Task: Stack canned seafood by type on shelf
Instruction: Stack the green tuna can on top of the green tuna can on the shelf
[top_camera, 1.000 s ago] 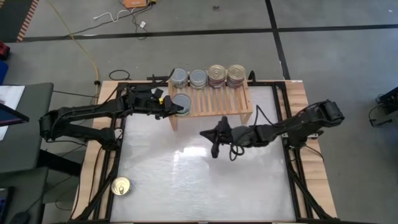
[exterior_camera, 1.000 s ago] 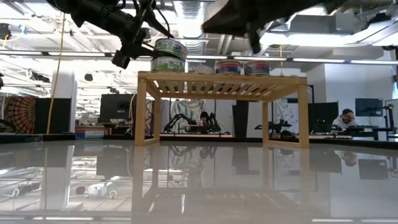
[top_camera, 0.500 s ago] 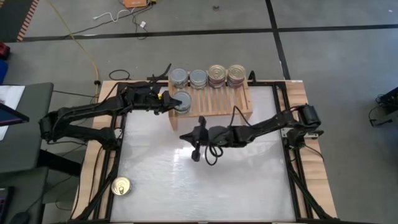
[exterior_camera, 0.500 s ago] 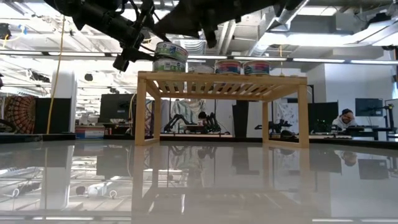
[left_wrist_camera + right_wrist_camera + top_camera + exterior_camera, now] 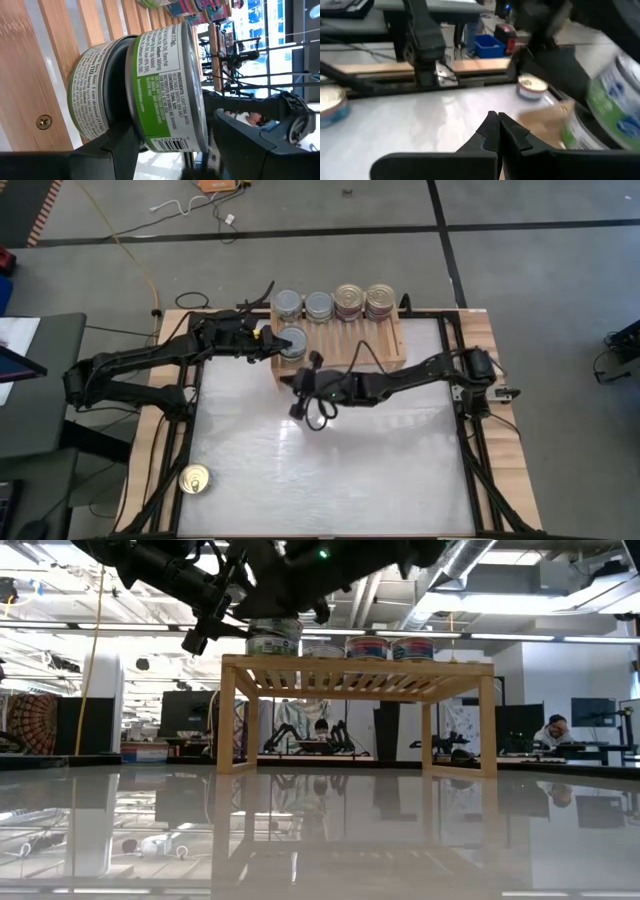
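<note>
The shelf (image 5: 345,345) is the landmark here. At its left front corner there is a little pile of two tins. The left gripper (image 5: 272,344) has its fingers around the top green tin (image 5: 167,87), which sits on the bottom tin (image 5: 89,97). In the left wrist view the two dark fingers (image 5: 120,150) stand on each side of the top tin, about as wide as the tin, so it looks like the gripper is holding it. The left gripper has shifted slightly toward the back in the last second, and its fingers have not opened or closed.

The big change is the right arm. A second ago the right gripper (image 5: 300,402) was out in front of the middle of the shelf. Now it has slid over to just in front of the shelf's left front corner, near the pile. Its fingers (image 5: 492,131) are pressed tight together and hold nothing.

Four more piles of tins stand along the back of the shelf: two silver piles (image 5: 303,305) to the left and two striped piles (image 5: 364,301) to the right. One gold-top tin (image 5: 195,479) lies far from the shelf, near the table's front left corner.

I think the green pile is nearly done, and the gold-top tin is left to fetch.
</note>
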### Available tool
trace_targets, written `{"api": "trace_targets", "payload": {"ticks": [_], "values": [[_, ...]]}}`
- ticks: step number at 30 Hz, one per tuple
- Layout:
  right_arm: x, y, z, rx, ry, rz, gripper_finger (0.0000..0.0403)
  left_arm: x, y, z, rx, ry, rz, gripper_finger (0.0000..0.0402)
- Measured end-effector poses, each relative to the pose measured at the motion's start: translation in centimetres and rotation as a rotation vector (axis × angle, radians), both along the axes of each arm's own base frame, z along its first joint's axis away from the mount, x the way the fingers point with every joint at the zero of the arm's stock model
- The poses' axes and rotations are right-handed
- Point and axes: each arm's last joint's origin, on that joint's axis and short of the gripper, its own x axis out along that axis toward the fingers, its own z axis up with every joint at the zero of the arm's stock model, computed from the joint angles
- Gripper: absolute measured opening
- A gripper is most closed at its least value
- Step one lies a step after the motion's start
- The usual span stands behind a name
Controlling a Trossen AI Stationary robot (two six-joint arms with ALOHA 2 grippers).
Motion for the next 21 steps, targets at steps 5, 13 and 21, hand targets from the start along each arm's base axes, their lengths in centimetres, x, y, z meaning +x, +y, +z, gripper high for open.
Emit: {"api": "trace_targets", "payload": {"ticks": [5, 13, 21], "values": [[1.4, -0.1, -0.9, -0.043, 0.051, -0.127, 0.0025, 0.0, 0.0, 0.0, 0.000, 0.001, 0.000, 0.0231], [1.6, -1.4, -0.8, -0.042, 0.056, -0.157, 0.0025, 0.0, 0.0, 0.0, 0.003, 0.002, -0.001, 0.0231], [1.4, -3.4, -1.4, -0.030, 0.109, -0.205, 0.0025, 0.0, 0.0, 0.0, 0.003, 0.002, -0.001, 0.0231]]}}
